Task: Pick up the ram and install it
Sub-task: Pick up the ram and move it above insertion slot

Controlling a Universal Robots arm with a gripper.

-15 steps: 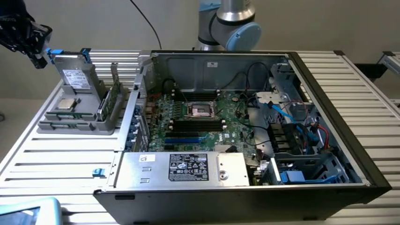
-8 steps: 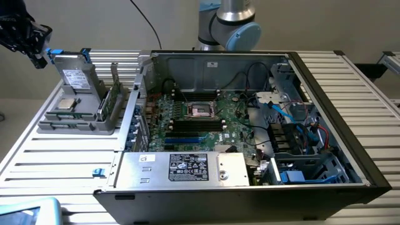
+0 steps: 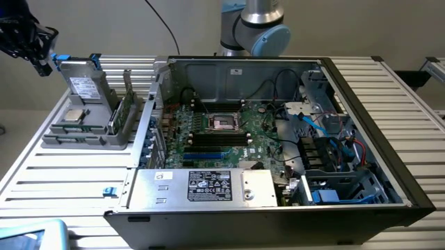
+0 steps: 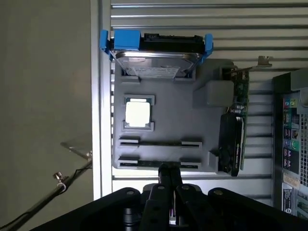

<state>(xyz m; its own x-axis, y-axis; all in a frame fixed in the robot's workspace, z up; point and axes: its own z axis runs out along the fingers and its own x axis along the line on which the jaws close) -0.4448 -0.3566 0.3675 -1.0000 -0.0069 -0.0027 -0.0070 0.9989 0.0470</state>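
Observation:
Two thin dark ram sticks stand on edge in the slots of a grey holder (image 4: 163, 115); one ram (image 4: 159, 143) lies further from the fingertips, the other ram (image 4: 144, 164) closer to them. My gripper (image 4: 169, 174) is shut with nothing between its fingers and hovers well above the holder. In the exterior view the gripper (image 3: 41, 63) hangs at the upper left, above the holder (image 3: 83, 136). The motherboard's black ram slots (image 3: 220, 138) sit in the open computer case (image 3: 278, 67).
The holder also carries a hard drive in a blue bracket (image 4: 156, 53), a processor chip (image 4: 138, 113) and a wider green card with a metal bracket (image 4: 235, 130). A power supply (image 3: 208, 186) fills the case's front. A cable (image 4: 62, 180) runs beside the slatted table (image 3: 62, 179).

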